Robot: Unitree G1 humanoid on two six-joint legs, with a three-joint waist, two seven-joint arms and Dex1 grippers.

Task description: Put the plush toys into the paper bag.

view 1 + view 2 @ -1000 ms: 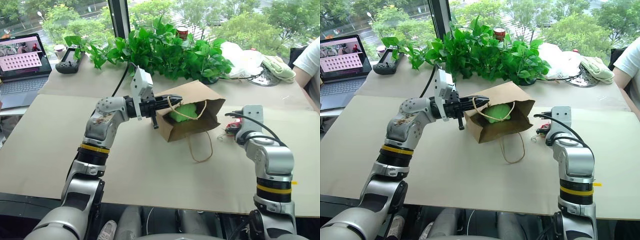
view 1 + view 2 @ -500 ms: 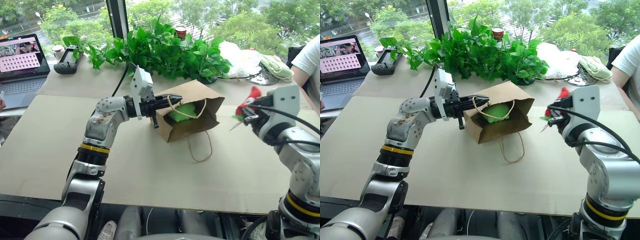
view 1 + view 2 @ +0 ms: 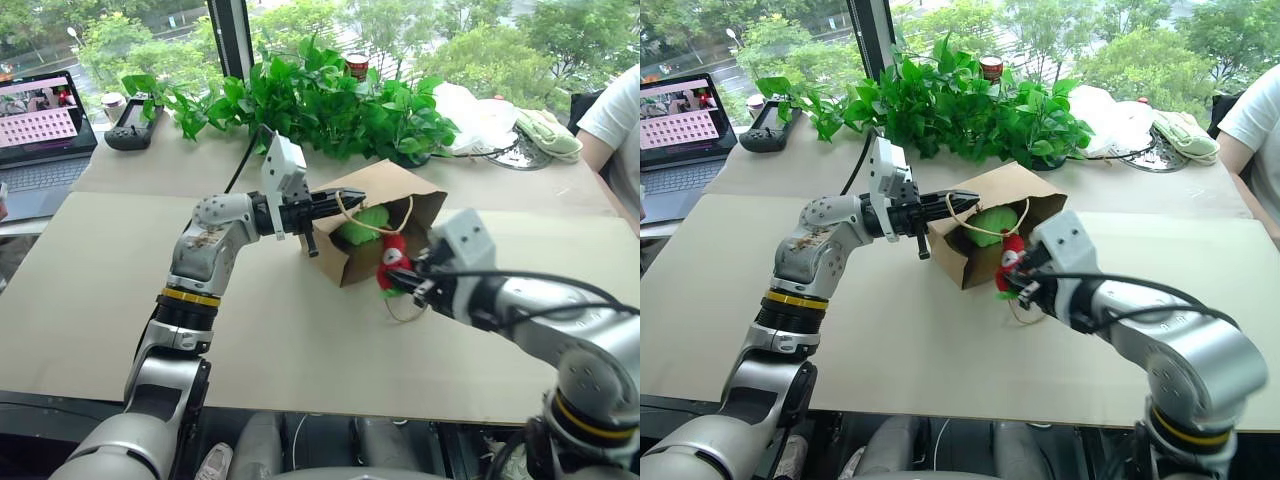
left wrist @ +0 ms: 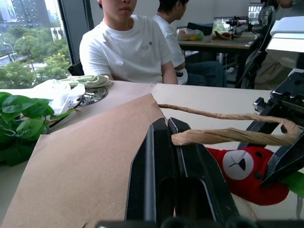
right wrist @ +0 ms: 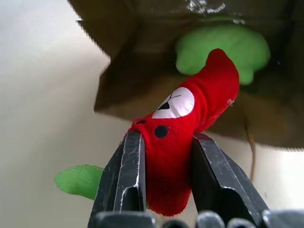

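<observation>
Red toy (image 5: 183, 142) clamped, right fingers (image 5: 124, 175) | green toy (image 3: 362, 224) half-hidden, bag (image 3: 385, 190) | left fingers (image 4: 156, 171) pinch handle (image 4: 223, 135)

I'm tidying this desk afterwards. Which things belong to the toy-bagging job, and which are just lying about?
Job:
- paper bag, handle pinched by left gripper
- green plush toy, inside the bag
- red plush toy, in right gripper

Lying about:
- plants
- laptop
- white plastic bag
</observation>
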